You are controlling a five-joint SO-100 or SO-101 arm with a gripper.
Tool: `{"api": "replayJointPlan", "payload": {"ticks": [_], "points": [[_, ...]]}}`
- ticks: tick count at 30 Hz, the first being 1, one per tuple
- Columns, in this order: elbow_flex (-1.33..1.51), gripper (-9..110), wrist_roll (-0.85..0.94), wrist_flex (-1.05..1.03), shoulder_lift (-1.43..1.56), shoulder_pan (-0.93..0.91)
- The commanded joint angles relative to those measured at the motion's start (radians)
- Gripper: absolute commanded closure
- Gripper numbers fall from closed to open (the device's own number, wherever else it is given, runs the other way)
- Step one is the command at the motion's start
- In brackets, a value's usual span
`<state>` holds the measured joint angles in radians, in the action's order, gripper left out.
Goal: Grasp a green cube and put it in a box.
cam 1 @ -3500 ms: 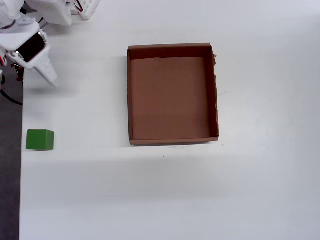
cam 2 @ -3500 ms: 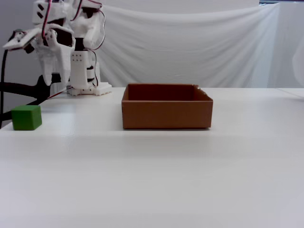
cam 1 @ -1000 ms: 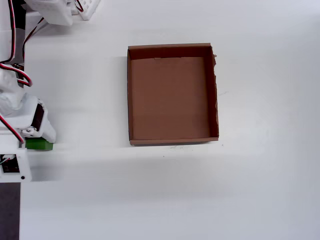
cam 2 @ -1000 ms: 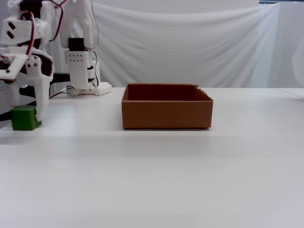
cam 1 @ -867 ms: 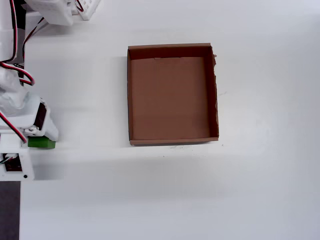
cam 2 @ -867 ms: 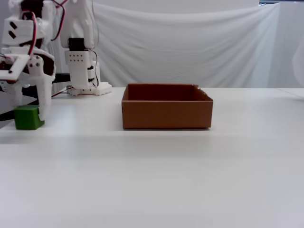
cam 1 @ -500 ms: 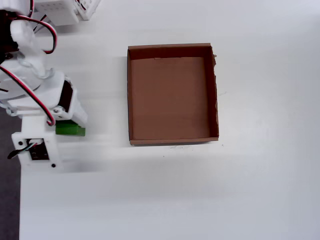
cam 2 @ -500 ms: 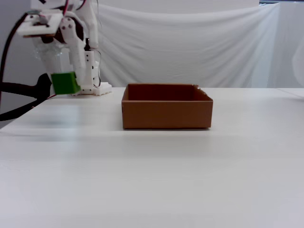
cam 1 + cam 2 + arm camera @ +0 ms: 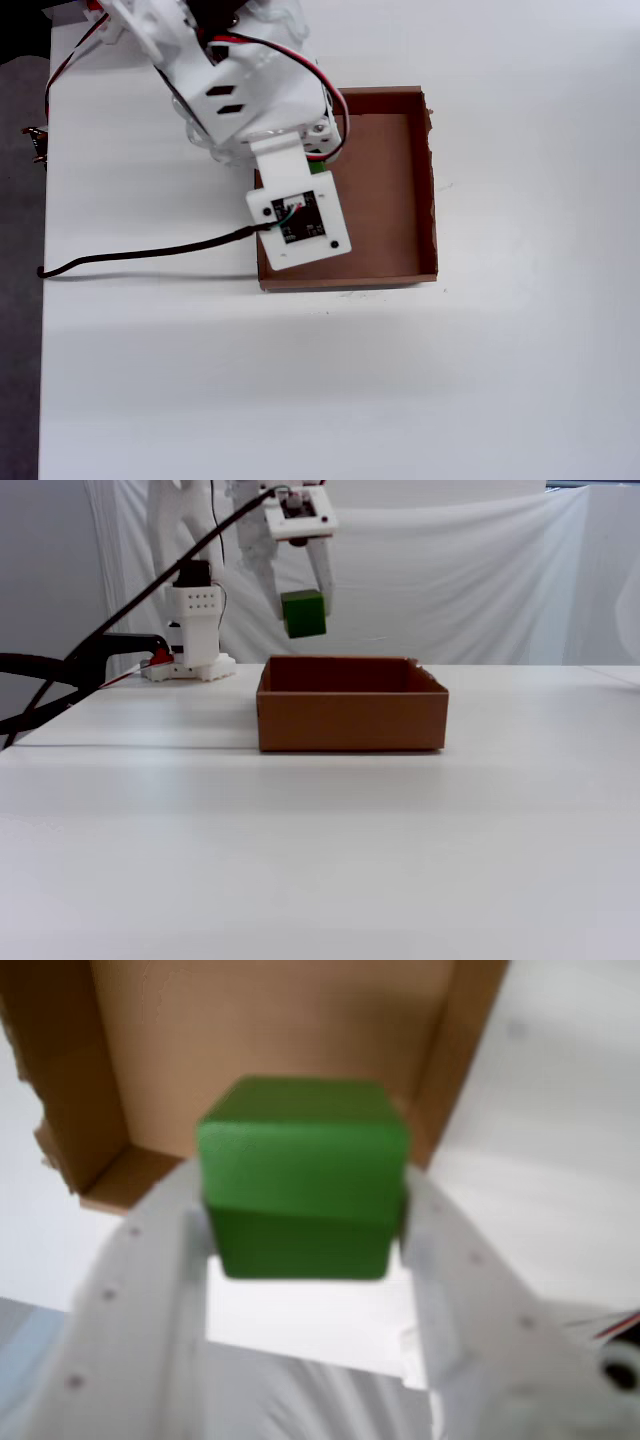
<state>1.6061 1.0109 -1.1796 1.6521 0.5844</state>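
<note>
Tool (image 9: 305, 610) clamped tight on the green cube (image 9: 303, 614), hanging in the air just above the left end of the box (image 9: 350, 718) in the fixed view. Box sitting on the white surface (image 9: 320, 840).

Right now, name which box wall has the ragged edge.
In the overhead view, the box's right-hand wall; its top edge looks chipped, the others straight.

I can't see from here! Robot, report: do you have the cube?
Fingers shut on the green cube. Cube in the air above the box, near its left side in the fixed view. Nothing in the way.
</note>
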Motion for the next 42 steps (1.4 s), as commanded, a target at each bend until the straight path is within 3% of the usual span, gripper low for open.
{"api": "replayJointPlan", "payload": {"ticks": [1,6,14,25,29,42], "points": [[-0.087,88,-0.008,0.034,-0.058,0.051],[-0.137,88,-0.017,0.041,-0.169,0.106],[0.005,88,-0.028,0.241,-0.319,0.140],[-0.018,87,-0.028,0.239,-0.359,0.129],[-0.034,81,-0.023,0.207,-0.310,0.095],[0.060,80,-0.029,0.034,0.140,-0.164]]}}
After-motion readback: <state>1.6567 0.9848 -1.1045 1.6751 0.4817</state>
